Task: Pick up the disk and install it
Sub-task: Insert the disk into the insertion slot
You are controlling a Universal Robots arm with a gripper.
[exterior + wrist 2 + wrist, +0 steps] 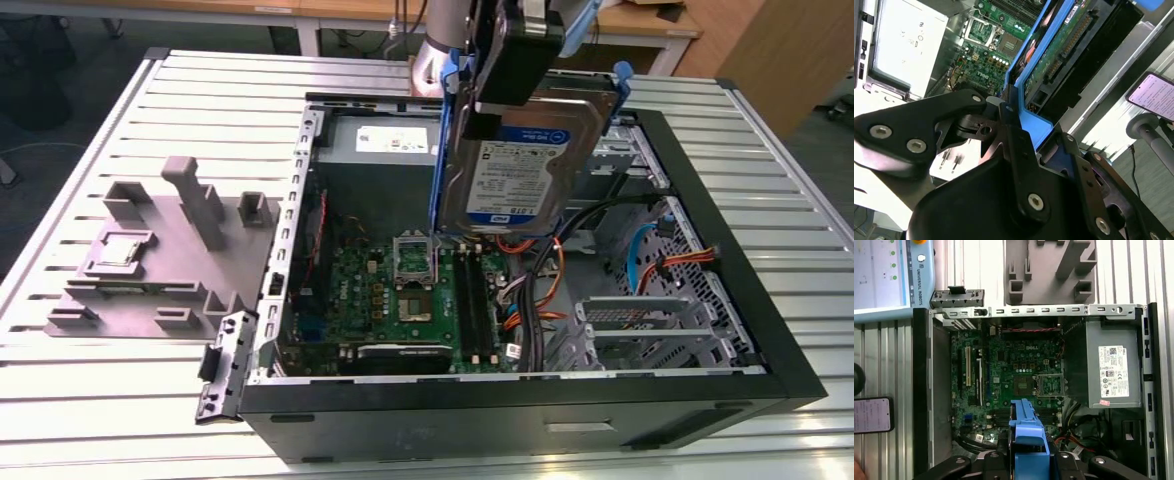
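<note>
I am holding the disk [514, 165] in the air over the open computer case [534, 410]. It is hanging on edge, its labelled face turned toward the exterior view and its blue side rails [438, 150] running down the long edges. The gripper [518, 85] is clenching the disk at its upper end, and in the second wrist view a finger [1010, 117] is pressing against the blue plastic. I judge this grip is leaving the lower end and most of the rails free for sliding into a bay. The disk is hovering above the motherboard [400, 290], well apart from the metal drive cage [654, 325] at the exterior view's right, so it is not yet seated. The grey power supply [1111, 370] is sitting in the case's far corner. The case is lying on a slatted metal table [120, 410], with a grey moulded fixture [160, 250] beside it and a phone [871, 415] nearby. Wooden desks [641, 25] are standing behind.
</note>
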